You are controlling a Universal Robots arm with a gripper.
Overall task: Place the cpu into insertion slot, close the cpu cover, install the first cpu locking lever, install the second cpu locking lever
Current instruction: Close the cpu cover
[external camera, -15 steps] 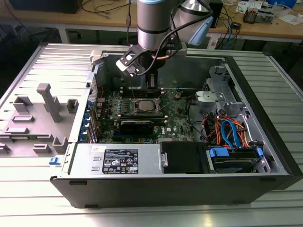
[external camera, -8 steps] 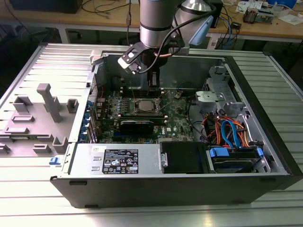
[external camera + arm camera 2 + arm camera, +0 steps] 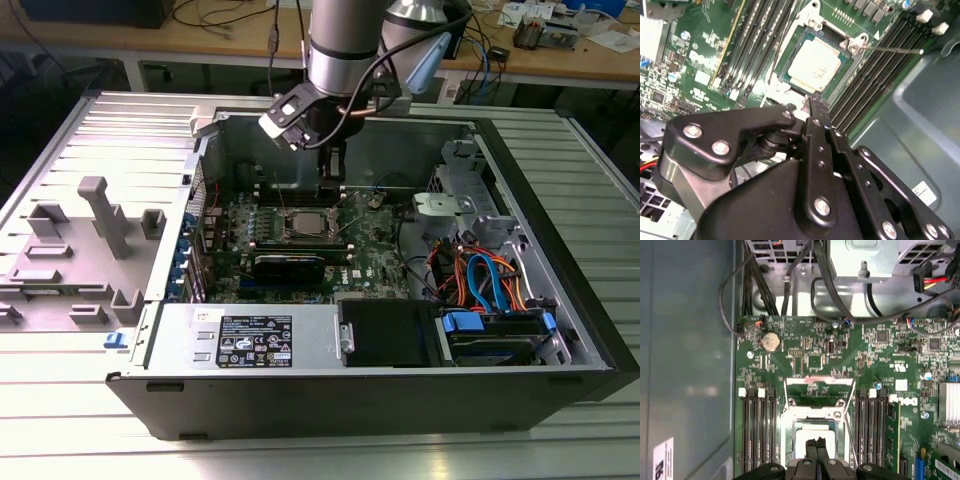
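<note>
In the exterior view we record an open black and grey metal computer case (image 3: 300,340) lying on a ribbed aluminium table (image 3: 60,410), with a grey plastic fixture (image 3: 95,230) on the exterior view's left. The silver robot arm (image 3: 340,45) reaches down into the case, and its black gripper (image 3: 335,180) hangs just above the square, silvery-rimmed insertion slot (image 3: 305,226) on the green motherboard (image 3: 370,250). Orange and blue cables (image 3: 480,275) lie at the exterior view's right. At this range we cannot tell how the fingers stand. In the second wrist view the cpu (image 3: 816,64) - a small flat square chip with a dull silver top - sits seated inside the slot. The gripper's black fingertips (image 3: 816,104) are pressed together with nothing between them, at the chip's near edge. A thin metal lever rod (image 3: 890,48) runs from one slot corner out over the long black memory slots (image 3: 875,70). In the first wrist view the cpu cover (image 3: 817,380), a thin silvery frame plate with a large window, is raised off the slot at the edge away from the fingers - green board shows through its window, and it does not lie over the chip. The closed fingertips overlap the chip's top, but we cannot tell whether they touch it. A round silver coin battery (image 3: 771,341) sits further along the board.
</note>
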